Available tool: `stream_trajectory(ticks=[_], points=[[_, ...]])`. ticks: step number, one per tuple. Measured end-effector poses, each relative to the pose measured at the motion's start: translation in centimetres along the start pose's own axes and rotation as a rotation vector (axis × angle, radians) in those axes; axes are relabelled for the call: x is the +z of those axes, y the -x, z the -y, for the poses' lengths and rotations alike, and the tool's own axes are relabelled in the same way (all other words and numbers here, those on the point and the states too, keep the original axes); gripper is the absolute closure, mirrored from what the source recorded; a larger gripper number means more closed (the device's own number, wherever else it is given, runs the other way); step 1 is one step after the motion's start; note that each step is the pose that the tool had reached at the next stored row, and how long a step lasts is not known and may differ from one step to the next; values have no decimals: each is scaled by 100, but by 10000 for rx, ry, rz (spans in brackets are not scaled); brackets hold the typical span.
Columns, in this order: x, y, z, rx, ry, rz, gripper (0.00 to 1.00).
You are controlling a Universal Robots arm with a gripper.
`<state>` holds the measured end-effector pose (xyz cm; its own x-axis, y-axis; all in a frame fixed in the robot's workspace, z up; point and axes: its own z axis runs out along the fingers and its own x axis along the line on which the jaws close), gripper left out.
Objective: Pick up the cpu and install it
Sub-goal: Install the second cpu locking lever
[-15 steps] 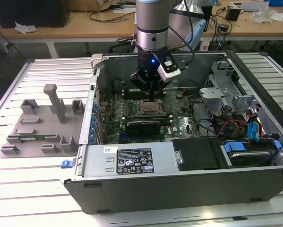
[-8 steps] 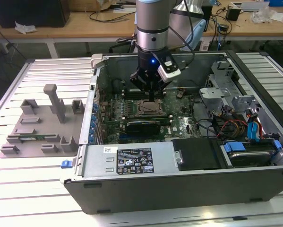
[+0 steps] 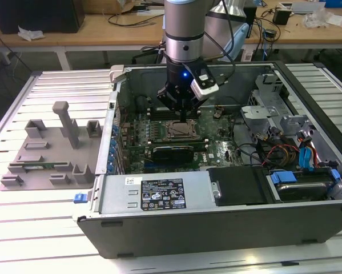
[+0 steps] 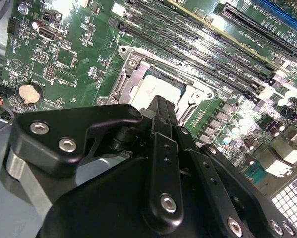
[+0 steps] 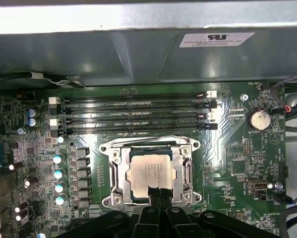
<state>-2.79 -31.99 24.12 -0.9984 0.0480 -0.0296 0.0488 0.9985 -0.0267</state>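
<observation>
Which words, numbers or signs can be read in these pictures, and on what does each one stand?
Little text can be read with certainty.
On the case wall, first wrist view, a white sticker: a large RU mark, other print too small.
On the power supply, exterior view, a black label: too small.
On the motherboard: white markings, blurred.
On the cpu: faint marks, unreadable.

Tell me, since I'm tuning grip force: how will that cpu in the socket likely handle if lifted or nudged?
The cpu looks like a flat, rigid plate, so probably stiff and light. Its smooth metal top may be slippery. Lying level inside the socket frame, it seems unlikely to tip or slide sideways; the gripper sits at its edge.
</observation>
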Motion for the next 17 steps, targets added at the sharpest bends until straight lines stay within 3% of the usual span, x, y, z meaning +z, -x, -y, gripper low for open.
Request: stream_trajectory(ticks=[11, 17], points=[[-32, 2, 11, 0, 0, 0, 89], [-44, 4, 63, -1, 1, 0, 89]])
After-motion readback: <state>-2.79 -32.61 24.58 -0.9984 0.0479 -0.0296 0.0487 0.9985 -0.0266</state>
